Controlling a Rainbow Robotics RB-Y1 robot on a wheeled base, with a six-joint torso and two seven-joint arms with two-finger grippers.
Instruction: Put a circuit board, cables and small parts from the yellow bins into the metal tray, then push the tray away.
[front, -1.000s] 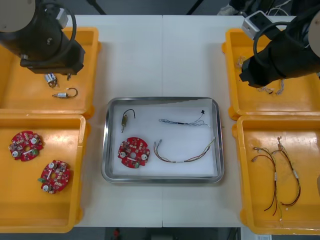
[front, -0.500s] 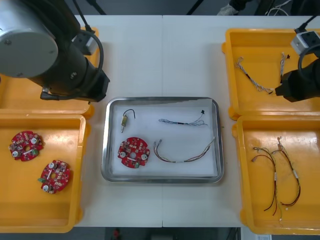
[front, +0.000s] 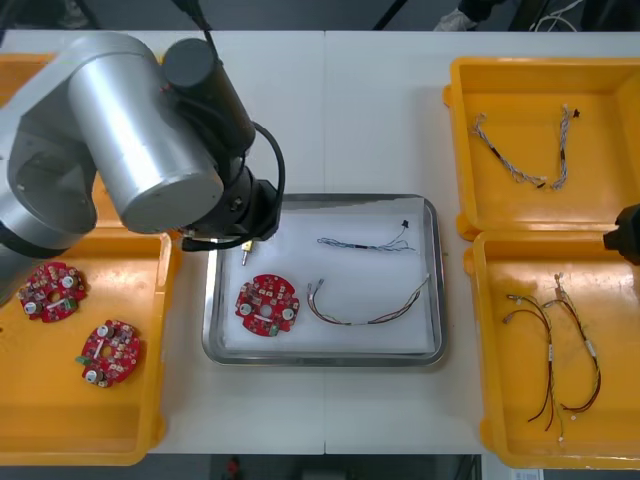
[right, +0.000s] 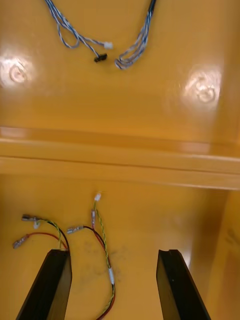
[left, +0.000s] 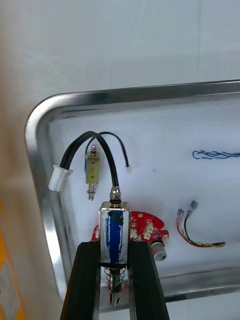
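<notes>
Light table (front: 330, 110), white-lined metal tray (front: 325, 199) at centre. I see left gripper (left: 114, 248) over tray's corner, clamped on small metal part (left: 114, 226); right gripper (right: 113, 259) spread above yellow bin (right: 150, 215).

left arm (front: 150, 150) overhangs tray (front: 437, 300), far table (front: 350, 110) seemingly open

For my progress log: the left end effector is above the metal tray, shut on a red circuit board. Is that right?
Not quite. The left end effector is above the metal tray, but it is shut on a small metal part instead; the left wrist view shows it.
</notes>
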